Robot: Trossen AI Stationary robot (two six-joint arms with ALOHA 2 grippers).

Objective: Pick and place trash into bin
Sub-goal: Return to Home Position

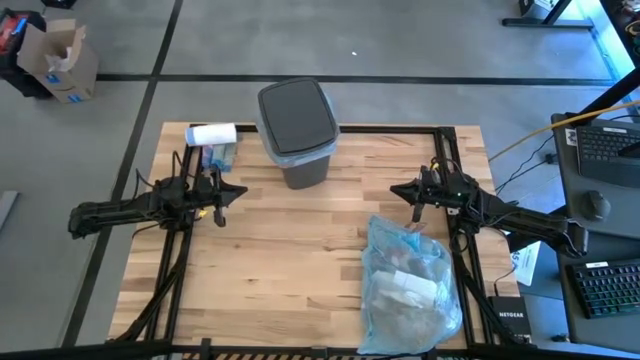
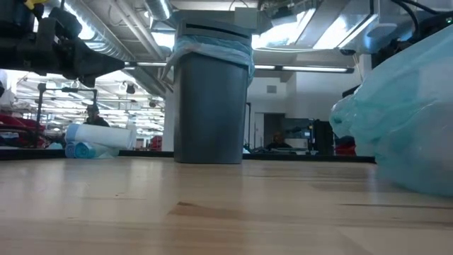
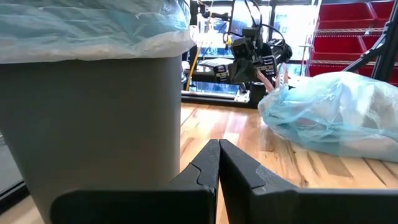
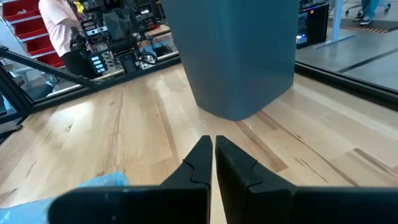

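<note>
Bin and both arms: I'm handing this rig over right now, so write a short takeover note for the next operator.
Left gripper: shut, empty, well above the table, left of the bin.
Right gripper: shut, empty, right of the bin, near the filled blue bag.
Bin: upright, lid on, blue liner showing at the rim.
Trash: inside the filled bag lying on the table.
Done: bin lined and closed.
Left: park both arms; the bag probably needs removing.

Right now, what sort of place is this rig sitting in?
Probably a robotics lab or workshop in an industrial hall: desk keyboards beside the wooden table, red storage bins, exposed ceiling ducts.
</note>
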